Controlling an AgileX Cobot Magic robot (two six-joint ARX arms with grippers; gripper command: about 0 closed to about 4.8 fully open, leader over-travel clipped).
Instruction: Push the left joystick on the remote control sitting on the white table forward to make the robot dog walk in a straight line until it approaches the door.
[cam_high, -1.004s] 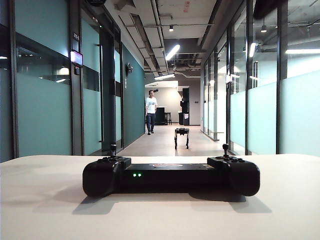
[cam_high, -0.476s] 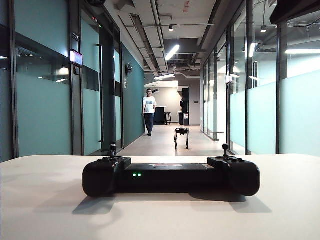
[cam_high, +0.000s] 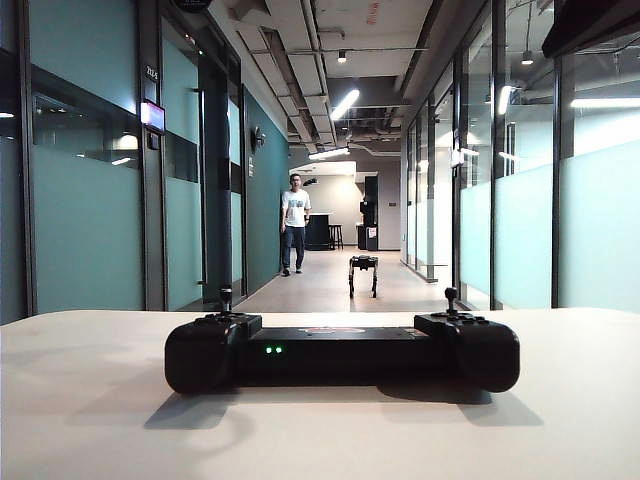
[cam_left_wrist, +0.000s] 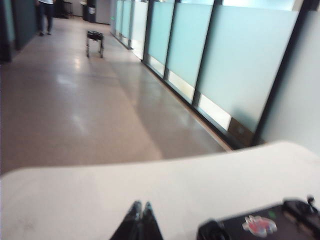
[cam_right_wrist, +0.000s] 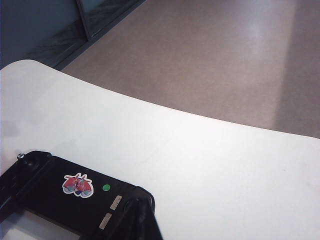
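Walking nearer, person (cam_high: 293, 223); both closed grippers, left gripper (cam_left_wrist: 139, 214) and right gripper (cam_right_wrist: 141, 209), hover above table.

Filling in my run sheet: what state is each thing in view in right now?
remote control: flat on the white table, green lights lit.
left joystick: upright, untouched.
robot dog: standing in the corridor.
person: walking in the corridor beyond the dog.
left gripper: shut, above the table, beside the remote.
right gripper: shut, over the remote's end.
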